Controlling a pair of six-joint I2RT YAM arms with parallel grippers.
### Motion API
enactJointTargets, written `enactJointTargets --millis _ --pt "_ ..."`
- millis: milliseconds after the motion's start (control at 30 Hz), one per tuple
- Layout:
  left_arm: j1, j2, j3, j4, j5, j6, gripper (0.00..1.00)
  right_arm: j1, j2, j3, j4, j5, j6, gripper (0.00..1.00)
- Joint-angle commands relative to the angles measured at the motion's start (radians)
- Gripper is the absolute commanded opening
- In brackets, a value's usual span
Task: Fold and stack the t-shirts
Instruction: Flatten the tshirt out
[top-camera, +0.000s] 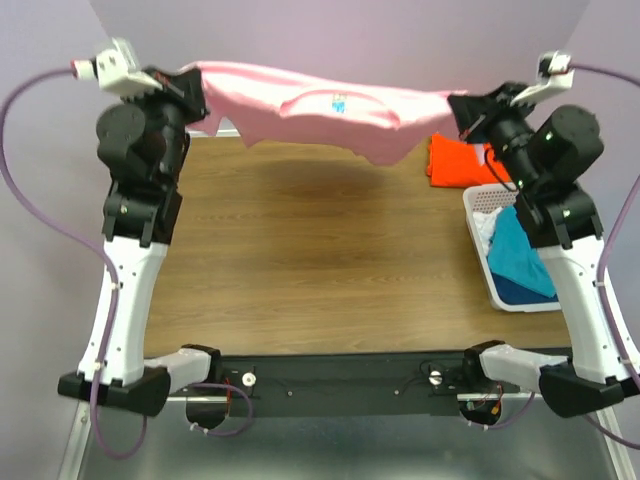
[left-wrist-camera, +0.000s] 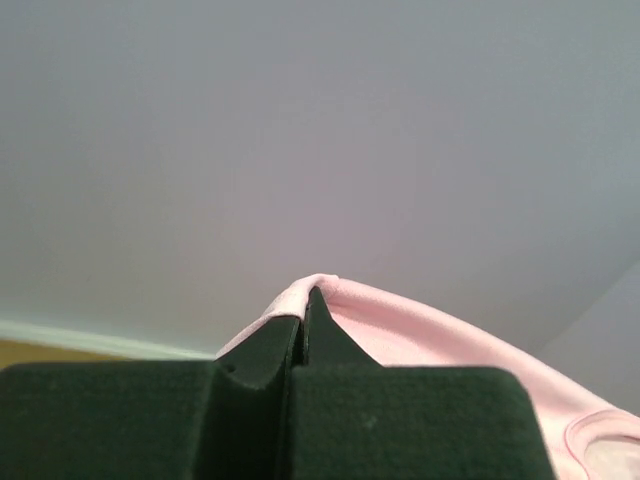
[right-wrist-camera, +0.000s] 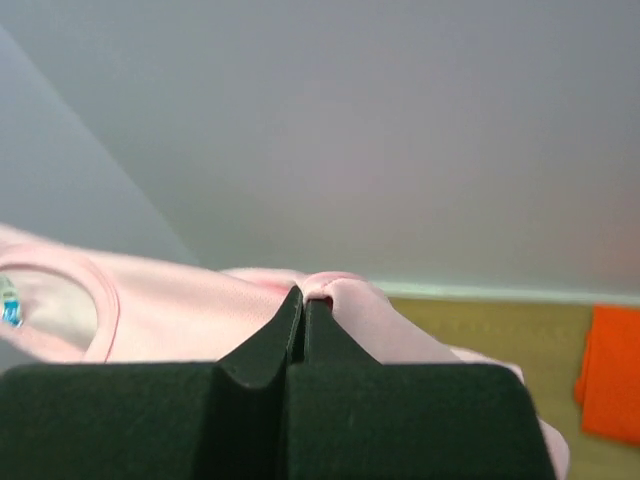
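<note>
Tabletop (top-camera: 300, 260): broad bare wood from near edge to far edge. Pink t-shirt (top-camera: 320, 110) hangs stretched in the air above the far edge. Left tool (left-wrist-camera: 305, 312) and right tool (right-wrist-camera: 305, 305) are each pinched tight on its upper edge. Basket (top-camera: 480, 250) at the right edge holds the teal t-shirt (top-camera: 520, 255). Orange t-shirt (top-camera: 452, 160) lies beyond it. The right arm hides part of each.

The light pink t-shirt (top-camera: 320, 110) is held stretched in the air, pinched between the left gripper (top-camera: 200, 88) and the right gripper (top-camera: 462, 106), with its neck label showing. The orange t-shirt (top-camera: 455, 160) is laid just below the right gripper. The teal t-shirt (top-camera: 520, 255) is bunched up nearer that arm's base.
</note>
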Motion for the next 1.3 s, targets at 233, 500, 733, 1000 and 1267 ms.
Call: enactJointTargets --millis 233,500,733,1000,1267 --pt "0.113 -0.176 -0.832 0.027 -0.092 -0.107 0.0 0.339 -0.19 -0.81 -0.053 -0.067 0.264 0.01" --pt "0.264 -0.058 -1.012 -0.077 -0.264 -0.219 0.76 0.644 -0.006 -0.969 -0.055 -0.04 0.398 0.83" --pt "0.291 -0.05 -0.946 -0.117 -0.243 -0.23 0.98 0.645 -0.012 -0.858 -0.055 -0.054 0.306 1.0" --pt "0.29 -0.169 -1.035 0.021 0.047 -0.178 0.98 0.621 0.007 -0.786 -0.059 0.217 0.262 1.0" --pt "0.212 -0.144 -1.196 0.121 0.142 -0.199 0.98 0.429 0.296 -0.572 -0.042 0.191 0.182 1.0"
